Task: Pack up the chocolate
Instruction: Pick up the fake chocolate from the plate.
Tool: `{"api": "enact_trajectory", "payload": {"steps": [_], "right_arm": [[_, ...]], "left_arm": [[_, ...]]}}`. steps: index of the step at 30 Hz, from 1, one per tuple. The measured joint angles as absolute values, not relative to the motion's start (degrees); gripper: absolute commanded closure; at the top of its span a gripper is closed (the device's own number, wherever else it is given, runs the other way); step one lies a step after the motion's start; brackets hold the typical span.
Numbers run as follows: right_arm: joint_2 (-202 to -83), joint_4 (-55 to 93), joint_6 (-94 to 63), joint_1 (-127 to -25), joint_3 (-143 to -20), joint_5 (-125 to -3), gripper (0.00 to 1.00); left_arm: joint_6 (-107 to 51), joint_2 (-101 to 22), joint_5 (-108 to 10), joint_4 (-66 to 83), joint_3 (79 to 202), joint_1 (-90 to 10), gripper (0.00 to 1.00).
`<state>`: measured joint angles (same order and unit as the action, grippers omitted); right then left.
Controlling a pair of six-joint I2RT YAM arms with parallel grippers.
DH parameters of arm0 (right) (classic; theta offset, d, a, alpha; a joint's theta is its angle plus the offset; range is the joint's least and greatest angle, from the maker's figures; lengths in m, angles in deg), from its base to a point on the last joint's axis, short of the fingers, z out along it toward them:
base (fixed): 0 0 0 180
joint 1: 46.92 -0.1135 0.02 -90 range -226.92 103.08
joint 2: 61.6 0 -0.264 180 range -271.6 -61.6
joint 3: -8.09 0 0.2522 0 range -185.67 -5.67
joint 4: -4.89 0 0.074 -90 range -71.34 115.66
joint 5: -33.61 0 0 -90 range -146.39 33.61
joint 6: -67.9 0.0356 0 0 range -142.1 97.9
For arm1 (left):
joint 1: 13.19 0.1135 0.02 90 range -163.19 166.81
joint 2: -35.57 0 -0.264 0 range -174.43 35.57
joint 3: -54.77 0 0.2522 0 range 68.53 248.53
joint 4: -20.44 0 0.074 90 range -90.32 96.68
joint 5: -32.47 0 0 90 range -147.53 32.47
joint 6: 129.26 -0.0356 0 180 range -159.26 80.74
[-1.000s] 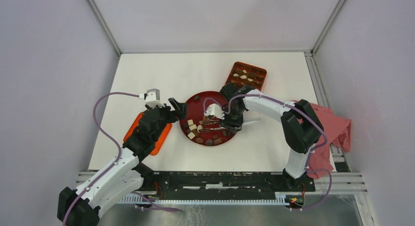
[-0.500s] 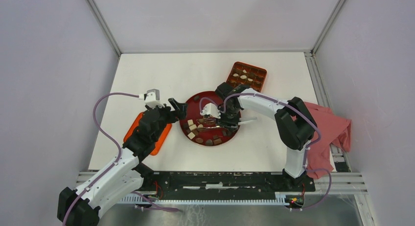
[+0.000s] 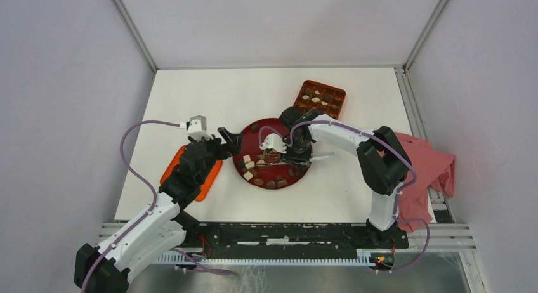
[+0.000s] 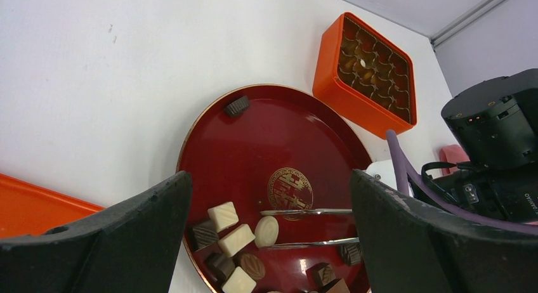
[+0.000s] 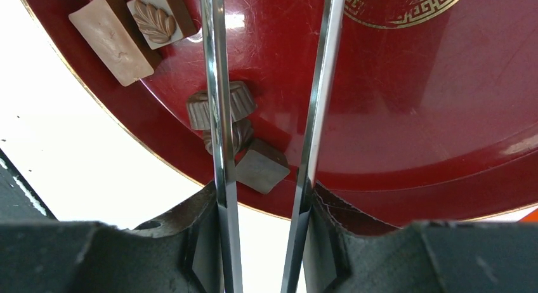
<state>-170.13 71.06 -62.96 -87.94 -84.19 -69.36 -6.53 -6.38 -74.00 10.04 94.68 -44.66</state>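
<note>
While the right gripper [image 3: 292, 155] pinches a pair of steel tweezers [image 5: 216, 115] by their handle end, the two blades stand apart over the red plate [image 4: 285, 134]. In the left wrist view their tips sit either side of a cream round piece [image 4: 266, 231]; whether they touch it I cannot tell. Most of the chocolate [image 4: 236, 241] lies bunched at the near-left part of the plate, with one dark piece [image 4: 236, 106] alone at the far rim. A few pieces lie in the cells of the orange box [image 3: 320, 96] beyond. The left gripper [image 4: 269, 179] hangs spread wide just off the plate's left side, holding nothing.

The step in hand looks like picking up one piece. To do it well, the blades should come down until they almost graze the plate, centred on the cream piece so neither tip nudges its close neighbours. The squeeze should be gentle, since these pieces are smooth and rounded and may squirt out under a hard or off-centre pinch. A straight lift before swinging toward a free cell seems safest.
</note>
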Motion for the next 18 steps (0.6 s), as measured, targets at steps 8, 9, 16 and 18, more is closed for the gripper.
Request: {"api": "enact_trajectory", "payload": {"steps": [8,9,16,18], "right_arm": [[-167.14,70.53,-62.11,-87.06,-83.78,-70.54,0.75],[-166.63,70.34,-61.95,-86.65,-83.65,-71.2,0.75],[-164.16,69.83,-61.56,-81.4,-82.18,-75.33,0.76],[-163.29,69.99,-61.47,-79.32,-82.03,-76.73,0.76]], "left_arm": [[-6.51,-6.29,-74.0,10.06,94.66,-44.66,0.02],[-6.51,-6.29,-74.0,10.06,94.66,-44.66,0.02],[-6.51,-6.32,-74.0,10.04,94.63,-44.66,0.02],[-6.51,-6.38,-74.0,10.04,94.63,-44.66,0.02]]}}
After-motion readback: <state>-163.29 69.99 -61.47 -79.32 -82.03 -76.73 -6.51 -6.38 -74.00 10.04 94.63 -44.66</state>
